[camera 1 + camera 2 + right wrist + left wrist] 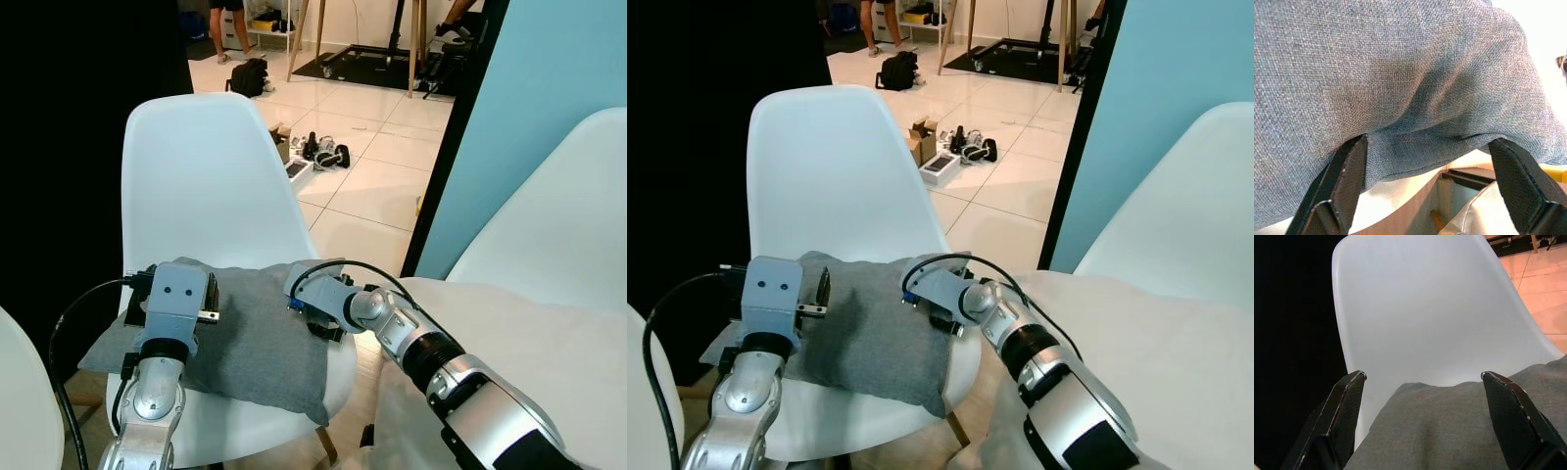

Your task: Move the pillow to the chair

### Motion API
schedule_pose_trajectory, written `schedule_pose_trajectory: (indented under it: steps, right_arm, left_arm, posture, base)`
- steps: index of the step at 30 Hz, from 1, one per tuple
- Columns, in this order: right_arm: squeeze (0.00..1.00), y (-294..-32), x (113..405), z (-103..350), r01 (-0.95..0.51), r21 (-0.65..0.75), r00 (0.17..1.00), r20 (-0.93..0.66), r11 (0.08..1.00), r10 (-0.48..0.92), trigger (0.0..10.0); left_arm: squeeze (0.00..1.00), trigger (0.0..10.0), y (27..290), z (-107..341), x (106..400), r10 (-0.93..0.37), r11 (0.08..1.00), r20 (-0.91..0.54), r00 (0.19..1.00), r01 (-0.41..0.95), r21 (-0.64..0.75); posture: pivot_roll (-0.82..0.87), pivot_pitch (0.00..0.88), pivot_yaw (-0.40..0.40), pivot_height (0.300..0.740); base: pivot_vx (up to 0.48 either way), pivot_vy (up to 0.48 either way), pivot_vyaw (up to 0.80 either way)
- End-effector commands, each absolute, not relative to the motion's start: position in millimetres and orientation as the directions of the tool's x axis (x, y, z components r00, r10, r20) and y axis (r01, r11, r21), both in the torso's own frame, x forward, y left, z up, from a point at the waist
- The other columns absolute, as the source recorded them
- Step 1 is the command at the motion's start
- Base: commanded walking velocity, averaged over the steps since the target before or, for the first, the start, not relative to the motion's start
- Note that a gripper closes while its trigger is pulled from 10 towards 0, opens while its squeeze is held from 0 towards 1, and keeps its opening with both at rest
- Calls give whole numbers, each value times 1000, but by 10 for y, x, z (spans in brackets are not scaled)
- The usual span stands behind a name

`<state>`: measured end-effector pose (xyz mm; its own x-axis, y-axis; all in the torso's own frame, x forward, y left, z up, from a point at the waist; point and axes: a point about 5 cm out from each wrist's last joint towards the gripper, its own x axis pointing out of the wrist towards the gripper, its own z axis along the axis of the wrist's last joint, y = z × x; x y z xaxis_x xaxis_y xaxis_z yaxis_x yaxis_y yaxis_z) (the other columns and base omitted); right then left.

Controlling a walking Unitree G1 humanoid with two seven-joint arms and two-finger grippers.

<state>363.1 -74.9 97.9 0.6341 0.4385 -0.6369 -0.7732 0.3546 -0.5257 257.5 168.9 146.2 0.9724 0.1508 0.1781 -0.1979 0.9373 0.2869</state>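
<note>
Black fingers (1337,416) of the left gripper (1422,418) stand spread wide above the grey pillow (245,333), holding nothing; the cloth lies in the gap between them and runs on toward the chair's back beyond the tips. The right gripper (1427,183) has its fingers (1520,183) just as far apart at the pillow's opposite edge, the fabric bulging into the gap and its seam lying across it between the tips, again with no grip closed on it.

The pillow rests flat on the seat of the white chair (201,166), one corner drooping over the front rim below the right gripper. The left gripper hovers over the pillow's left side, the right gripper at its right side, so the cushion sits between the two.

By the look of it the pillow is already delivered and the step in hand is the release. The next move, as judged from here, calls for both arms to draw straight back without catching the cloth, since the overhanging corner could be tugged off the seat.

Outward from the fingers, a second white chair (549,225) with a pale cushion on its seat stands to the right, beside a blue wall panel (549,108). Beyond the chair's back, a tiled floor (392,166) carries a black bag (248,76) and scattered gear (318,152), with a person's legs (225,24) at the far end.
</note>
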Motion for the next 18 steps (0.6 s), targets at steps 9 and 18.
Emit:
schedule_pose_trajectory:
  steps: [9, 18]
  right_arm:
    - [1000, -876, 3646, 1275, -794, -494, 598, -536, 353, 596, 10000]
    - [0, -868, 3392, 1557, -799, 65, 602, 62, 598, 796, 10000]
  left_arm:
    - [0, 10000, 1723, 1440, 2554, 175, 935, 169, 970, -217, 280]
    - [0, 10000, 1620, 1385, 2485, 160, 967, 135, 978, -183, 178]
  posture:
    - [145, 0, -63, 555]
    - [134, 0, -60, 565]
  base:
    - [0, 0, 0]
    - [0, 0, 0]
